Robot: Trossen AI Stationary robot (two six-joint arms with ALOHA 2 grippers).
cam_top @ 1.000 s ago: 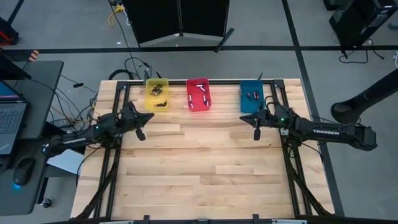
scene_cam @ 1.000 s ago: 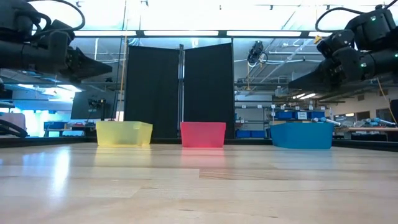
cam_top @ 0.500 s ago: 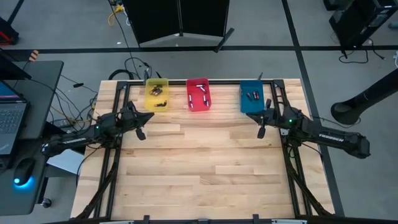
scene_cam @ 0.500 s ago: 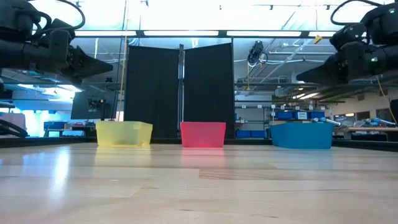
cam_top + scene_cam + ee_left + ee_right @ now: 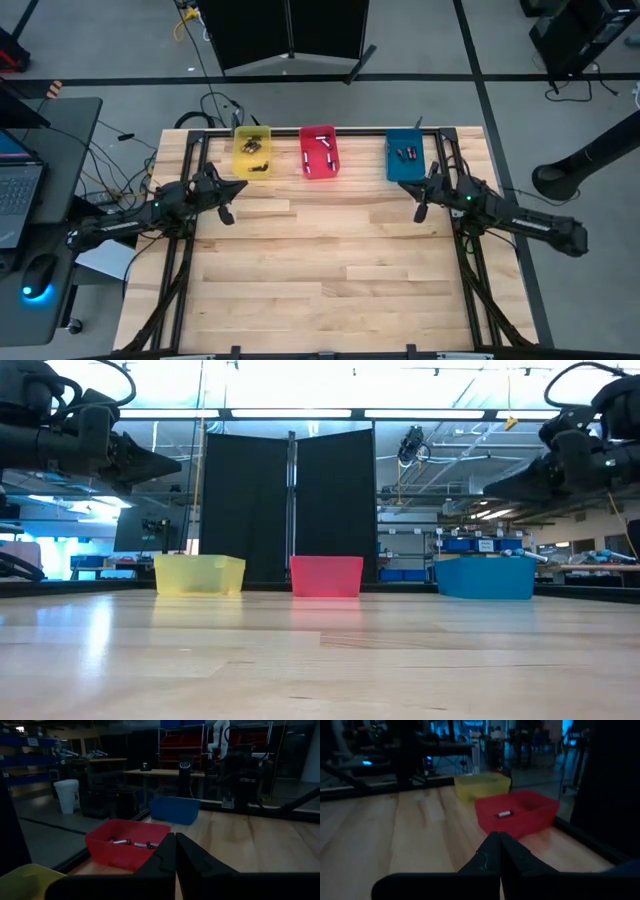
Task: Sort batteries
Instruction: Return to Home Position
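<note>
A workshop; parts shelves (image 5: 182, 742), workbenches (image 5: 150, 772), strip lights (image 5: 290, 413).

Nothing here that you can read.
You see faint white lettering on the right arm (image 5: 530, 222) in the high view, too small to make out.

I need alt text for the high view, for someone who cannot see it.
A yellow bin, red bin and blue bin stand in a row along the edge of a wooden table, each holding small batteries. The left gripper and right gripper wait nearby, empty.
</note>
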